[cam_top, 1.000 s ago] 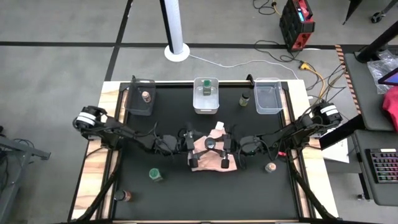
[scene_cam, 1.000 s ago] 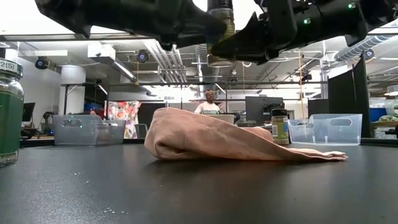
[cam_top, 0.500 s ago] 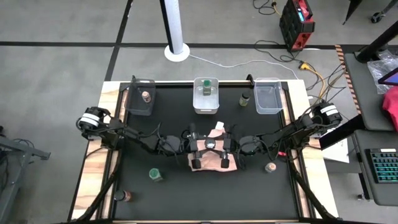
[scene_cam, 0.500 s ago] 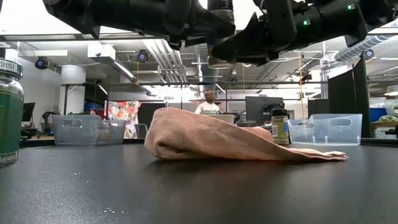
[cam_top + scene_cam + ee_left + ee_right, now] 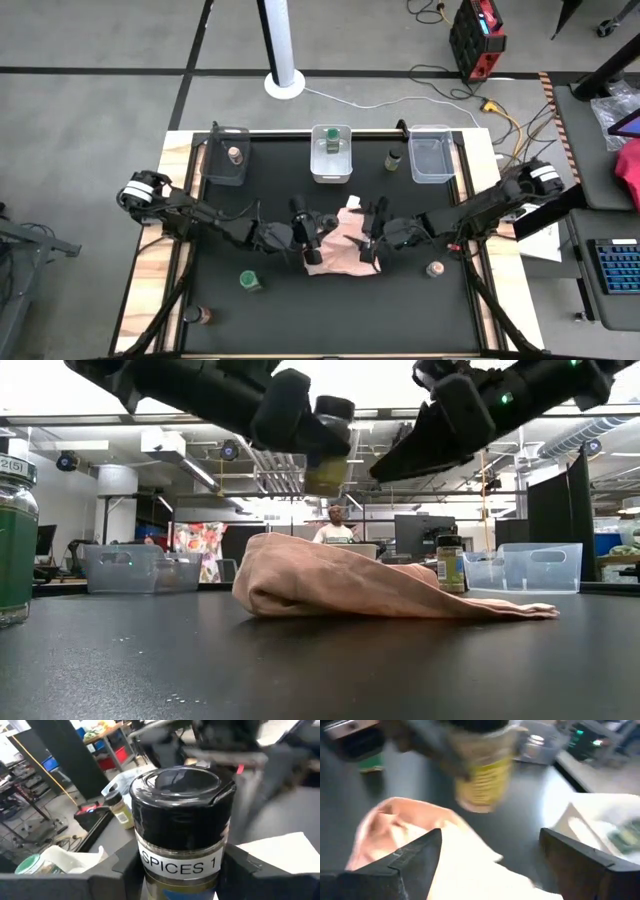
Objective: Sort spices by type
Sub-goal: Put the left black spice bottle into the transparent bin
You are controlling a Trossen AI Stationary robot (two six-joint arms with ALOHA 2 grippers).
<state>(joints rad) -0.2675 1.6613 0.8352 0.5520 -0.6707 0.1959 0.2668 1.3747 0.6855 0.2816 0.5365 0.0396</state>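
Held jar: a black-lidded spice jar, labelled "SPICES 1", is seen in the left wrist view, upright between two dark fingers; in the low view it hangs in the air above the pink cloth.
Left gripper: it is pinched on the black-lidded spice jar, over the cloth's left part near the middle of the table.
Right gripper: its fingers are spread wide and nothing is held between them; it is placed over the cloth's right part, just beside the left gripper but apart from the jar.
Pink cloth: it lies crumpled on the black table top at the middle, under both grippers.
Left bin: it stands at the far edge towards the left corner, and a tan-lidded jar is held in it.
Middle bin: it stands at the middle of the far edge, with a green-lidded jar inside.
Right bin: it stands at the far edge towards the right corner.
Dark-lidded jar: it stands on the table between the middle and right bins.
Green-lidded jar on the table: it is set nearer the near edge, left of the cloth.
Tan-lidded jar on the table: it stands right of the cloth.
Jar by the near left corner: its lid colour is hard to tell, possibly brown.
Background: a person is seen far behind the table in the low view.
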